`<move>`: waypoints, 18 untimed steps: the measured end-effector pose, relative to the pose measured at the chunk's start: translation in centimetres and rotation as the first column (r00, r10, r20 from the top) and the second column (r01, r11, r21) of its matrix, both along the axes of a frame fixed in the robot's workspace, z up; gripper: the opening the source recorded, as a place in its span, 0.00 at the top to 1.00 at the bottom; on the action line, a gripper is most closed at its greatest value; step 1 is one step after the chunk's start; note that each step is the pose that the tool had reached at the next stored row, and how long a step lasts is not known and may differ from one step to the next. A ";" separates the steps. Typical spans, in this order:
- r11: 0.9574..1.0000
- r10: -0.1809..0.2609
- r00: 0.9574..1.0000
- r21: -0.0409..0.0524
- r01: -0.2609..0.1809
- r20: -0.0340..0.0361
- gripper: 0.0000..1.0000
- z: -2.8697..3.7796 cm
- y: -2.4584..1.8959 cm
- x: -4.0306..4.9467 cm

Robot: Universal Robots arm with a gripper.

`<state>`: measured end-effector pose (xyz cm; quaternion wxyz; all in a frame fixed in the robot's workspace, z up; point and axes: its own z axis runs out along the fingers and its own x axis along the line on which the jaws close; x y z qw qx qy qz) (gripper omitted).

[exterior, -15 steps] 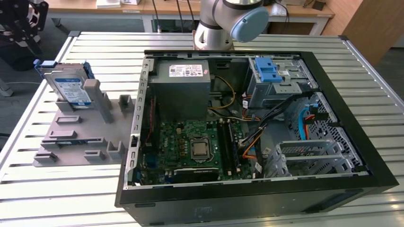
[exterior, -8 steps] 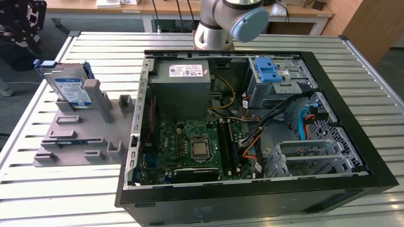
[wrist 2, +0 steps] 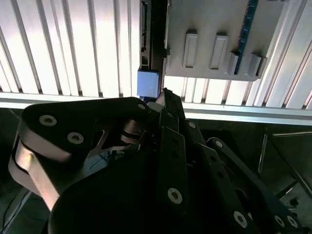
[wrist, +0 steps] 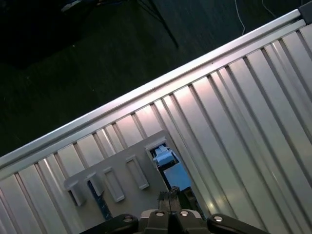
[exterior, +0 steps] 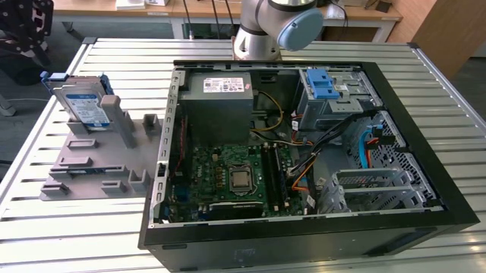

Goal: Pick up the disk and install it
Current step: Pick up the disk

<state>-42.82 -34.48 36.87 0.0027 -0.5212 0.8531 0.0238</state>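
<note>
Exterior view: the disk (exterior: 82,105) stands on edge in a slot at the far end of a grey holder (exterior: 95,165), its blue-and-white label facing out and blue rails along its sides. The holder lies on the slatted metal table (exterior: 83,227), on the exterior view's left, just beside the open computer case (exterior: 304,227) and apart from it. Inside the case, the blue-latched drive bay (exterior: 328,91) sits at the far corner on the exterior view's right, with the grey power supply (exterior: 220,105) beside it and the motherboard (exterior: 231,173) nearer the camera. The robot arm (exterior: 274,25) rises from behind the case.

In both wrist views the disk (wrist: 173,173) (wrist 2: 148,83) is seen from above, blue and upright in the holder (wrist: 122,180) (wrist 2: 209,29). The gripper (wrist: 168,196) (wrist 2: 165,95) hangs over it, its tips aimed close to the disk's end. Its fingers look drawn together, with nothing between them.
</note>
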 end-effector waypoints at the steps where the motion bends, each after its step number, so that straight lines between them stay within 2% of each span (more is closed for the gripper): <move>1: 1.000 0.016 1.000 0.001 -0.016 0.002 0.89 -0.02 0.00 0.00; 4: 0.998 0.066 0.998 0.000 -0.066 0.005 0.89 -0.06 0.00 -0.01; 6: 0.995 0.096 0.995 0.000 -0.096 0.014 0.89 -0.12 0.00 -0.01; 8: 0.992 0.126 0.992 -0.001 -0.126 0.024 0.89 -0.17 0.00 -0.01; 9: 0.990 0.142 0.989 -0.001 -0.142 0.026 0.89 -0.22 0.00 0.00; 11: 0.985 0.175 0.984 -0.001 -0.175 0.026 0.89 -0.28 0.01 -0.01; 13: 0.978 0.207 0.978 0.000 -0.207 0.027 0.89 -0.35 0.01 -0.01; 15: 0.970 0.242 0.970 0.000 -0.242 0.027 0.89 -0.42 0.00 -0.01; 18: 0.955 0.295 0.955 0.000 -0.295 0.027 0.89 -0.55 0.00 -0.01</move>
